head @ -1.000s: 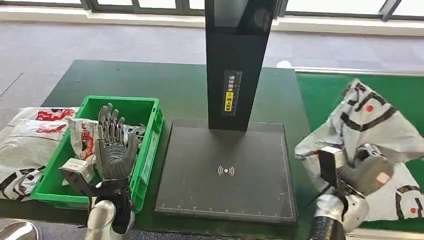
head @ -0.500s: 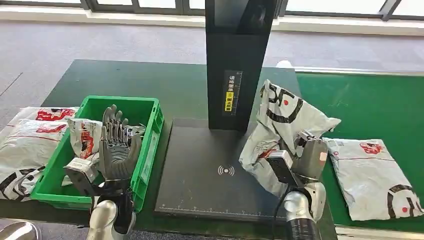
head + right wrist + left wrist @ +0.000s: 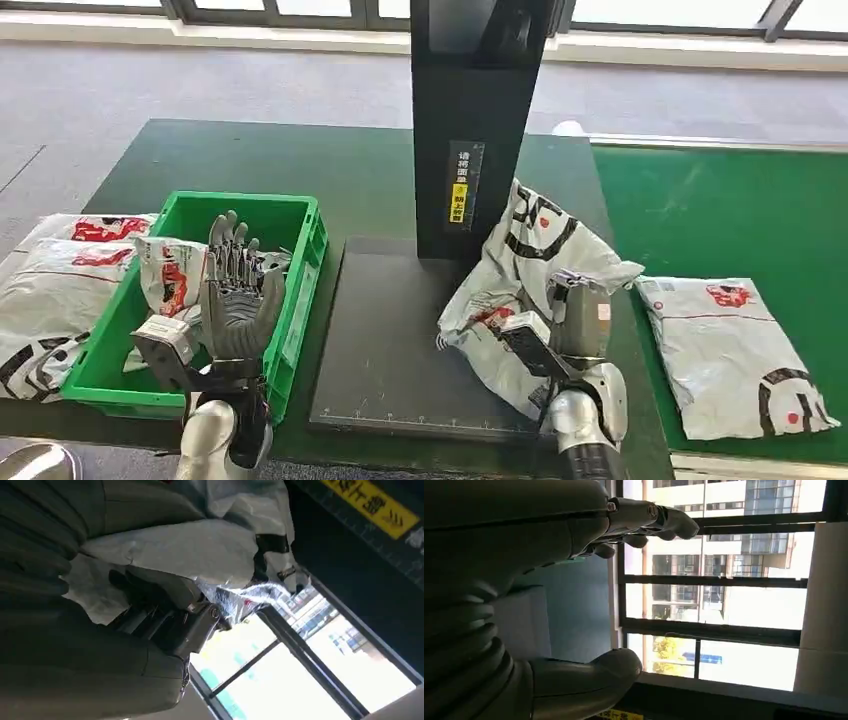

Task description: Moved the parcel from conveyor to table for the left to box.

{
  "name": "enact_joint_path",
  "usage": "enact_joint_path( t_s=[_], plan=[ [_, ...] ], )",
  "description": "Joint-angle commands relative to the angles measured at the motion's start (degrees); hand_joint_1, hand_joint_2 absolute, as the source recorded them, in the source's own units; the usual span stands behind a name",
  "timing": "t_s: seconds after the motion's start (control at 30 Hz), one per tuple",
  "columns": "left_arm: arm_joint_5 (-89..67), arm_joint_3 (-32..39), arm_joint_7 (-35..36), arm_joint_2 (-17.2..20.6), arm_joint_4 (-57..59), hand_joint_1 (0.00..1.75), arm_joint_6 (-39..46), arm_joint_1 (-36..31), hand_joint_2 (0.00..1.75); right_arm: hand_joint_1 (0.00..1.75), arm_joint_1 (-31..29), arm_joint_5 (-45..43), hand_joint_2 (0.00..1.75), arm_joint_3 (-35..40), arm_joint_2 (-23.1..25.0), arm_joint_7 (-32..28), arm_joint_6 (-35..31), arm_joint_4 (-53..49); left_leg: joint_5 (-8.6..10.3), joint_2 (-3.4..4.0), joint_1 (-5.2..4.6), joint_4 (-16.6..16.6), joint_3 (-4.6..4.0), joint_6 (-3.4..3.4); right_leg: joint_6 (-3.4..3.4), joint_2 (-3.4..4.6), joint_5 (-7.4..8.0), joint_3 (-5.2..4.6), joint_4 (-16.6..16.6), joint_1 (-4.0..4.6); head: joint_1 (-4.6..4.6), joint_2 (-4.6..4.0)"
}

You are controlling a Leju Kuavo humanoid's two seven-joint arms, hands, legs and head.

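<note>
My right hand (image 3: 575,320) grips a white parcel (image 3: 525,265) with black and red print, held upright over the right part of the black scanner plate (image 3: 400,350). In the right wrist view the crumpled parcel (image 3: 200,550) lies against my fingers (image 3: 165,610). My left hand (image 3: 235,290) stands raised with its fingers spread over the green box (image 3: 300,300) and holds nothing; the left wrist view shows its fingers (image 3: 649,522) spread against windows. A second white parcel (image 3: 735,350) lies flat on the green conveyor (image 3: 720,210).
A black scanner post (image 3: 470,120) rises behind the plate, just beside the held parcel. The green box holds several white packets (image 3: 165,275). More parcels (image 3: 50,285) are piled at the table's left edge. The dark green table (image 3: 250,160) extends behind.
My right hand has carried the parcel leftward from the conveyor to over the scanner plate, uncovering the flat parcel on the conveyor. My left hand has barely moved.
</note>
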Motion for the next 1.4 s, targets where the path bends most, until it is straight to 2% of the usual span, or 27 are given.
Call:
enact_joint_path(
  t_s=[0.03,0.17,0.7,0.83,0.87,0.97,1.0,1.17,1.4],
  plan=[
    [-0.16,0.80,0.04,-1.11,3.28,0.00,-0.07,-2.40,1.75,1.75,-1.79,3.76,1.75,6.50,-3.25,0.59,5.26,9.83,0.00,0.02,0.01,-0.07,0.09,-0.01,-0.04,-0.04,0.00,0.12,-0.10,0.02,0.00,0.00],
    [-0.20,1.05,0.04,-1.09,3.24,0.00,-0.37,-2.29,1.75,1.75,-2.02,4.63,1.75,7.54,-3.29,-0.94,6.01,11.25,0.03,0.04,0.03,-0.18,0.17,-0.01,-0.07,-0.06,0.04,0.19,-0.23,0.05,0.00,0.00],
    [-0.20,1.05,0.04,-1.09,3.24,0.00,-0.37,-2.29,1.75,1.75,-2.02,4.63,1.75,7.54,-3.29,-0.94,6.01,11.25,0.00,0.00,0.02,-0.07,0.06,-0.01,-0.05,-0.08,0.00,0.14,-0.11,0.03,0.00,-0.02],
    [-0.76,1.66,0.04,-1.42,3.82,0.00,-0.92,-2.88,1.75,1.75,-2.36,4.18,1.75,10.23,-3.82,-3.06,10.54,11.09,-0.01,0.01,0.01,-0.03,0.03,-0.01,-0.03,-0.05,-0.01,0.09,-0.05,0.02,0.00,0.00],
    [-0.91,1.86,0.04,-1.53,3.92,0.00,-0.96,-3.04,1.75,0.00,-2.31,2.87,1.75,11.51,-4.25,-3.06,11.01,10.68,0.03,0.03,0.00,-0.20,0.14,-0.02,-0.09,-0.08,0.03,0.20,-0.22,0.03,0.00,-0.02],
    [-1.44,2.33,0.04,-1.92,4.08,0.00,-0.99,-3.26,1.75,0.00,-2.23,-0.97,1.75,13.82,-5.16,-3.06,11.45,9.35,0.00,0.04,0.01,-0.05,0.03,-0.01,-0.04,-0.04,0.01,0.08,-0.07,0.02,0.00,0.00],
    [-1.58,2.46,0.04,-2.07,4.12,0.00,-1.02,-3.28,1.75,0.00,-2.03,-2.45,0.00,14.13,-5.30,-3.06,11.39,8.42,0.02,0.05,0.01,-0.11,0.06,-0.02,-0.06,-0.05,0.03,0.11,-0.13,0.02,0.00,0.00],
    [-2.34,2.82,0.04,-2.61,4.01,0.00,-0.99,-3.22,1.75,0.00,-1.04,-6.84,0.00,13.91,-6.07,-3.06,12.24,4.48,0.03,-0.07,-0.01,-0.07,0.01,0.00,-0.04,-0.17,-0.01,0.05,-0.09,0.00,0.00,0.00],
    [-2.52,2.79,0.04,-2.66,3.84,0.00,-0.90,-3.11,1.75,0.00,-1.19,-7.09,0.00,13.73,-6.11,-3.06,12.70,4.36,0.01,-0.05,0.00,-0.03,0.02,0.00,-0.03,-0.12,-0.01,0.04,-0.06,0.01,0.00,0.00]
  ],
)
